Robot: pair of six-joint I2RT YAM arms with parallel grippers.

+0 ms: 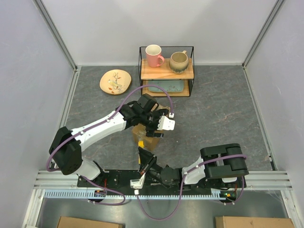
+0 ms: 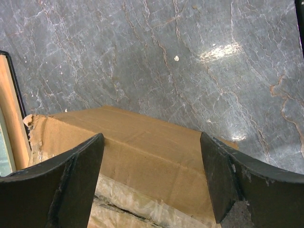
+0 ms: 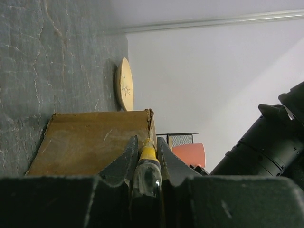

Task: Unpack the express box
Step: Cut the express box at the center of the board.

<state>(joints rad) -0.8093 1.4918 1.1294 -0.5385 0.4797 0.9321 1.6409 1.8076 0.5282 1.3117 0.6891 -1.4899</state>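
On the grey marbled table point(image 1: 223, 109) the express box point(image 2: 142, 159) sits central; the left gripper point(image 2: 151, 140) hangs over it, jaws spread wide. At its six o'clock the right gripper point(image 3: 147, 149) clamps what seems a yellow-handled cutter point(image 3: 147, 154).

express box point(image 1: 151, 141) mostly out of sight beneath the left pincer point(image 1: 156, 132)

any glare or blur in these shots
Left wrist view: a bright glare patch on the grey tabletop, and the dark fingers are soft-edged. Right wrist view: the yellow-handled tool in the right gripper is blurred up close. Top view: evenly lit, sharp.
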